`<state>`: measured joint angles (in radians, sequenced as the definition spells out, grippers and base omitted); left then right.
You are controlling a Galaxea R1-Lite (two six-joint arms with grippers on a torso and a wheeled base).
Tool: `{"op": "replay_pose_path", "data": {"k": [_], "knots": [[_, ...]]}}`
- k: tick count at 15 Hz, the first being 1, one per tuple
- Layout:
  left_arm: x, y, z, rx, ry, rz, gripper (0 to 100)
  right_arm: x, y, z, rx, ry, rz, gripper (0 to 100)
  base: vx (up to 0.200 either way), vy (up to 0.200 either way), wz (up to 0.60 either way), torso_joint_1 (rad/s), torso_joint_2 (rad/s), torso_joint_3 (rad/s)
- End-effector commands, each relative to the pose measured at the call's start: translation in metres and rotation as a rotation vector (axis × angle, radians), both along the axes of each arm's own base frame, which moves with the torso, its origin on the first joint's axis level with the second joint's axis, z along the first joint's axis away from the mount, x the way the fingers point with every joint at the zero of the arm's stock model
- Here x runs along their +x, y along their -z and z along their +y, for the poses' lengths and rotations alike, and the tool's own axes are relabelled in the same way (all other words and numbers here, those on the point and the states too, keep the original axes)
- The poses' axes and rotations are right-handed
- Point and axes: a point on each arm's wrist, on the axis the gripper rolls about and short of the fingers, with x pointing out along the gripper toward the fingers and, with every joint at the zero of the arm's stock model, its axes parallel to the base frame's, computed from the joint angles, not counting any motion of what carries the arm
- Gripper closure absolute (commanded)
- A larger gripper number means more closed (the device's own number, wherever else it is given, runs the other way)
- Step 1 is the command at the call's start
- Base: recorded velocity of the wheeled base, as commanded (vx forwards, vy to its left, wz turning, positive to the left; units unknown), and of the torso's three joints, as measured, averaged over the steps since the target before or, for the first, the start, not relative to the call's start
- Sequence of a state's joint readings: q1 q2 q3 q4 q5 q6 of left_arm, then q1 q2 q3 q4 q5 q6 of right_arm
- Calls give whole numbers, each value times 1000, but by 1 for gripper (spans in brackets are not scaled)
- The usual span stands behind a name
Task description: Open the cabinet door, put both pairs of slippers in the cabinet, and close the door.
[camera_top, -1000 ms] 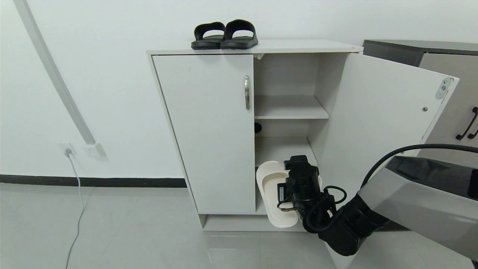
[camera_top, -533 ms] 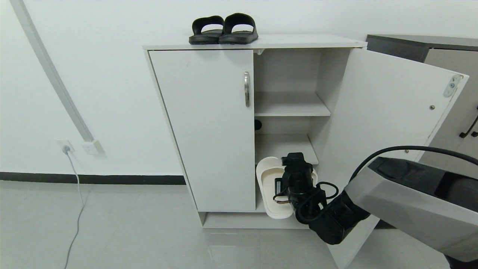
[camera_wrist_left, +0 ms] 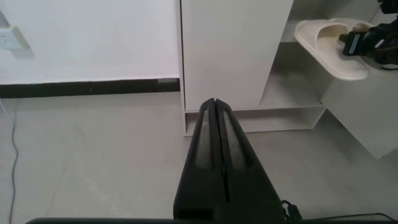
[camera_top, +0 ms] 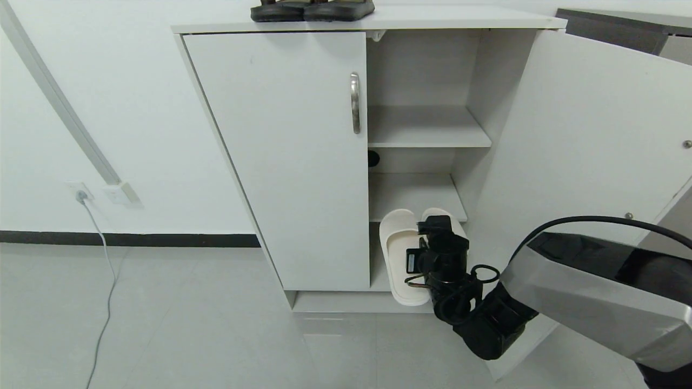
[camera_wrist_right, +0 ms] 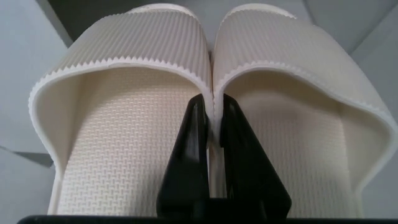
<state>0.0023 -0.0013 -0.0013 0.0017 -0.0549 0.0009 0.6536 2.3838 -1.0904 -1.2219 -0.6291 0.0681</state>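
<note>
The right gripper [camera_top: 432, 229] has its jaws clenched on the white slippers [camera_top: 397, 254], pinching the two inner edges where the pair sits side by side (the wrist view shows the ribbed straps either side of the jaws). The pair is at the mouth of the cabinet's [camera_top: 281, 162] lowest compartment, toes still in front of the lower shelf's edge, heels sticking out past the front edge. The right door [camera_top: 584, 135] stands wide open; the left door is shut. The black slippers [camera_top: 311, 11] sit on the cabinet top. The left gripper [camera_wrist_left: 214, 106] hangs over the floor [camera_wrist_left: 93, 162] before the cabinet, jaws pressed together and holding nothing.
</note>
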Motion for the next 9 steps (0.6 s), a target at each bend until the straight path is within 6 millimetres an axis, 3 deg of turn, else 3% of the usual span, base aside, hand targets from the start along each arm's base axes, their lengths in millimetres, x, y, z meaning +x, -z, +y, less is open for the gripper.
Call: {"op": "replay_pose_path", "data": {"k": [1,5,9], "knots": [[0,0,0,-1,0,1,100,-10,6,-2,-49,3,-1,100,0,0,0,12,2,-115],[0,0,0,-1,0,1,100,-24,-4,-2,-52,0,-3,100,0,0,0,3,-1,-16],[0,0,0,-2,0,-1,100,-33,-17,-19,-83,54,28,100,0,0,0,0,0,0]]}}
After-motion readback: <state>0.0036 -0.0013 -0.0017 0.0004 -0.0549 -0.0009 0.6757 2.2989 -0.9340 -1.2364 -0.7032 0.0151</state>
